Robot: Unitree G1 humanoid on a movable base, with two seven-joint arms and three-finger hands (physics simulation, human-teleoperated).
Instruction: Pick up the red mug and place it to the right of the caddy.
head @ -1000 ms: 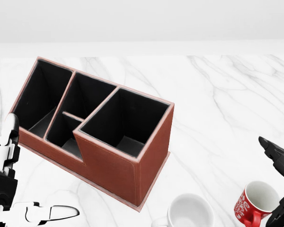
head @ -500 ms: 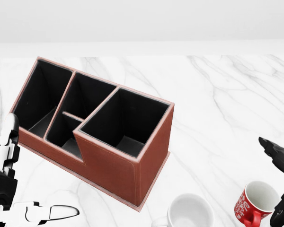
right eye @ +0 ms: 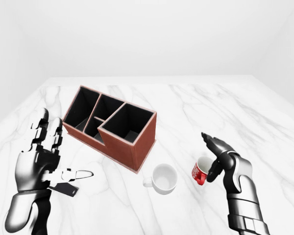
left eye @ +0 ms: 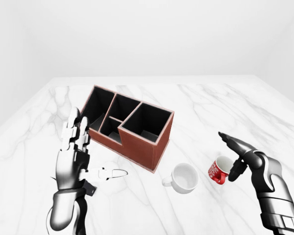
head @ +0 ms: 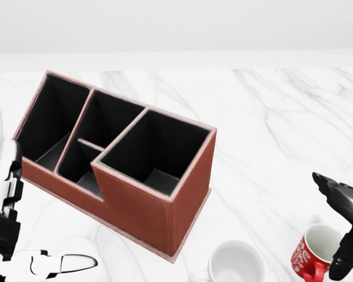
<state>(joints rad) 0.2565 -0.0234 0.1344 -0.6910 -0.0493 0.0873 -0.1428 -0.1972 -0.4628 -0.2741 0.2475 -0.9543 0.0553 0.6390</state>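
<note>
While spread, right hand (left eye: 233,157) has closed in on red mug (left eye: 219,170) | left hand (left eye: 76,147) splayed, unmoved

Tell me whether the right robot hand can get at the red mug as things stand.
Probably yes. The right robot hand is open right beside the red mug, fingers spread over its rim; nothing lies between them. The white mug stands apart on the other side, clear of the approach.

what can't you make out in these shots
- Red mug: its right side is hidden by the right hand in both eye views, so finger contact is unclear.
- White mug: cut off by the head view's bottom edge.
- Caddy: compartment floors are dark, mostly hidden by its walls.
</note>
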